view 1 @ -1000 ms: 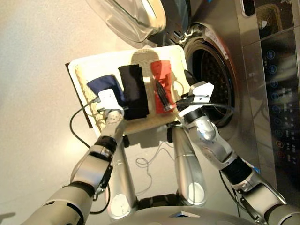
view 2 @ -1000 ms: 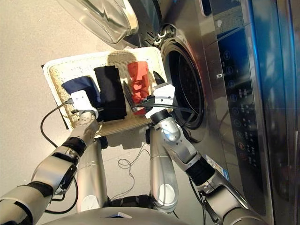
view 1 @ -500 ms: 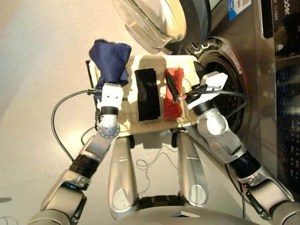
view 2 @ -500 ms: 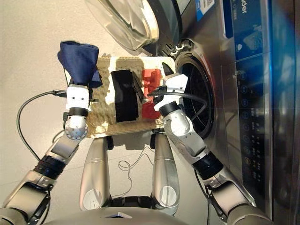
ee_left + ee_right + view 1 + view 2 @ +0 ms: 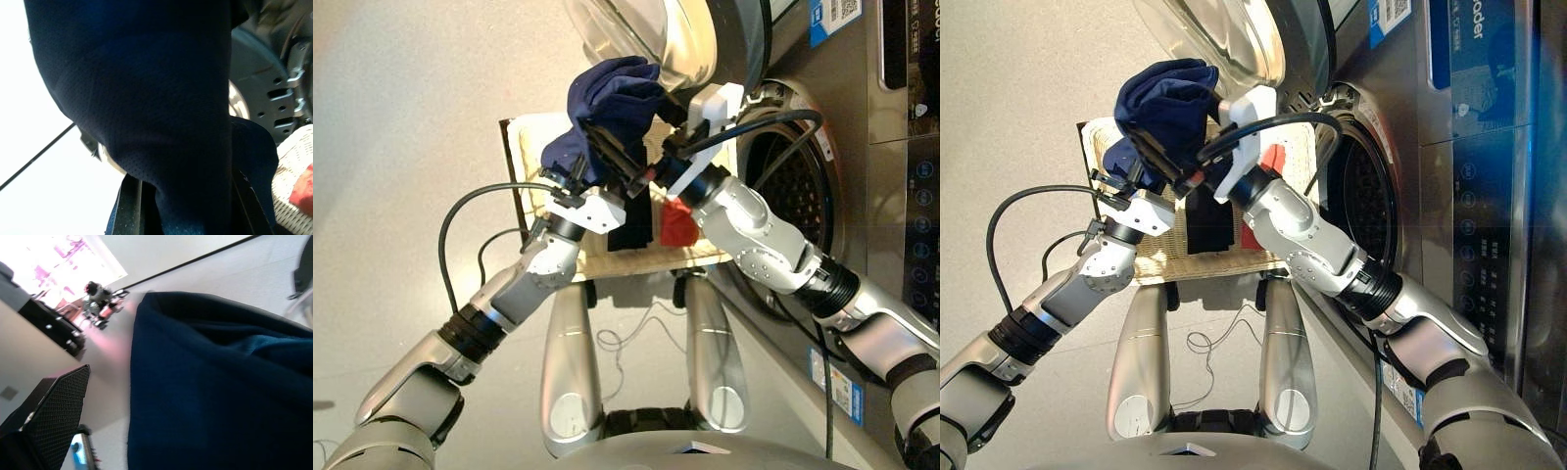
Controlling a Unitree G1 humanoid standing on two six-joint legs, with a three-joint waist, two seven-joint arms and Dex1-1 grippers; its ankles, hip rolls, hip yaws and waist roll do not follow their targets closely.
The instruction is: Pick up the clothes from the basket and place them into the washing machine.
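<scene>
From the head, the left gripper (image 5: 576,174) is lifted above the basket (image 5: 533,132). It is clamped on the navy cloth (image 5: 612,103). The cloth hangs up in the air, bunched like a ball. The right gripper (image 5: 617,162) reaches across to the same cloth. Its black fingers (image 5: 607,152) are at the near side of the cloth. I cannot tell if they pinch it. The two grippers are very close to each other.

The black cloth (image 5: 634,217) and the red cloth (image 5: 677,223) lie in the basket, side by side. The arms hide most of both. The basket sits on the floor (image 5: 401,117) just beside the washer (image 5: 783,186). The washer hole is open and the steel drum (image 5: 793,196) shows inside. The glass door (image 5: 641,39) is swung out, right above the navy cloth. A black cable (image 5: 460,215) loops out from the left arm. The right arm crosses in front of the washer hole.

In the left wrist view, the navy cloth (image 5: 146,117) fills almost everything but the fingers show at the bottom edge. A bit of basket (image 5: 293,196) and a bit of red cloth (image 5: 303,188) peek out at one corner.

In the right wrist view, the navy cloth (image 5: 220,391) covers most of the picture. One black finger (image 5: 49,416) with a grid pattern shows at the side. It stands apart from the cloth.
</scene>
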